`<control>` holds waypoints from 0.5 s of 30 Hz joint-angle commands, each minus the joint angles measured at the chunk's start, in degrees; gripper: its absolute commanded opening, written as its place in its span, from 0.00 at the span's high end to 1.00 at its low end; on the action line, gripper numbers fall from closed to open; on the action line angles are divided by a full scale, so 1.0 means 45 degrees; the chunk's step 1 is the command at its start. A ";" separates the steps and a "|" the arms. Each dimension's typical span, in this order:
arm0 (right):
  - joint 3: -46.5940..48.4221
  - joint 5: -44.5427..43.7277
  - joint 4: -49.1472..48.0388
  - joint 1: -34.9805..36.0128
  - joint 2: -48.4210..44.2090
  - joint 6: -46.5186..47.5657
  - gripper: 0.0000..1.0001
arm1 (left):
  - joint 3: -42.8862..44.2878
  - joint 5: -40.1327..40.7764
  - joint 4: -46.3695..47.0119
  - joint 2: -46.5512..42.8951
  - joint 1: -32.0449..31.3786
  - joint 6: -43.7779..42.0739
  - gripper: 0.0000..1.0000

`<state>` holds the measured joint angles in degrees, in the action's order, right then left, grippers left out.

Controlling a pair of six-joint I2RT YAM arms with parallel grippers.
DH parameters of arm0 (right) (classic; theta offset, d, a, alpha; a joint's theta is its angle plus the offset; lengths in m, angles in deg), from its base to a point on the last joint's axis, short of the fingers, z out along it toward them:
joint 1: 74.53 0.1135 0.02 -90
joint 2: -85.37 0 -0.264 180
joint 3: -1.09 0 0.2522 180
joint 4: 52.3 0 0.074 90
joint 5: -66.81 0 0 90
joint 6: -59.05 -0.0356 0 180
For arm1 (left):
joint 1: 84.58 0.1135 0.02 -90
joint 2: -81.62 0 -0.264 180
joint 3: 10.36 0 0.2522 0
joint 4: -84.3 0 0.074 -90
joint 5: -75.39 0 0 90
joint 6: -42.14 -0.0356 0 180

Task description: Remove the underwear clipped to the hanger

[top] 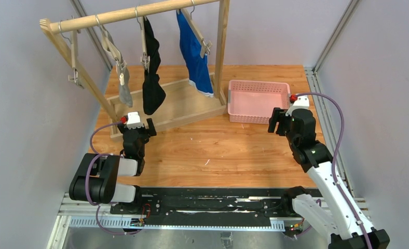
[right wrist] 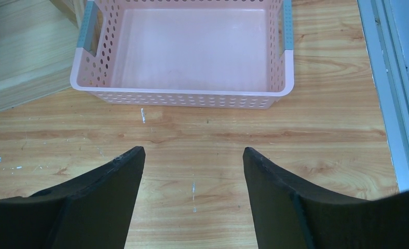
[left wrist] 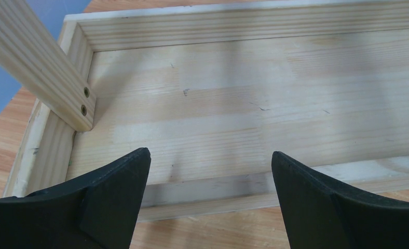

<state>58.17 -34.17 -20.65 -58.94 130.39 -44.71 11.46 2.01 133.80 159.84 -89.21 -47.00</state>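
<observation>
In the top view three briefs hang from clip hangers on a wooden rail (top: 135,13): a grey one (top: 124,91) at the left, a black one (top: 152,78) in the middle, a bright blue one (top: 196,54) with white trim at the right. My left gripper (top: 138,124) is open and empty, low in front of the rack's base, below the grey and black briefs. In the left wrist view its gripper (left wrist: 211,155) faces the base tray. My right gripper (top: 276,120) is open and empty just in front of the pink basket (top: 233,101); in its wrist view the gripper (right wrist: 193,150) hovers over bare table.
The rack stands on a shallow wooden tray base (left wrist: 244,192) with a slanted leg (left wrist: 41,67) at its left corner and an upright post (top: 223,46) at the right. The empty pink basket (right wrist: 181,96) sits right of the rack. An empty hanger (top: 73,57) hangs far left.
</observation>
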 commanded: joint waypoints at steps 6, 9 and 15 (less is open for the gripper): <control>-0.0157 0.0124 0.0106 0.0149 -0.0219 0.0245 0.26 | 0.0261 -0.0022 0.0204 -0.0122 0.0090 -0.0094 0.02; -0.0047 0.0196 0.0257 0.0150 -0.0208 0.0314 0.26 | 0.0261 -0.0027 0.0219 -0.0128 0.0090 -0.0089 0.02; -0.0031 0.0321 0.0275 0.0153 -0.0358 0.0343 0.25 | 0.0280 -0.0022 0.0199 -0.0103 0.0090 -0.0089 0.02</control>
<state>57.99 -33.61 -20.15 -58.94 129.80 -44.14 11.46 2.01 133.80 159.84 -89.21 -47.00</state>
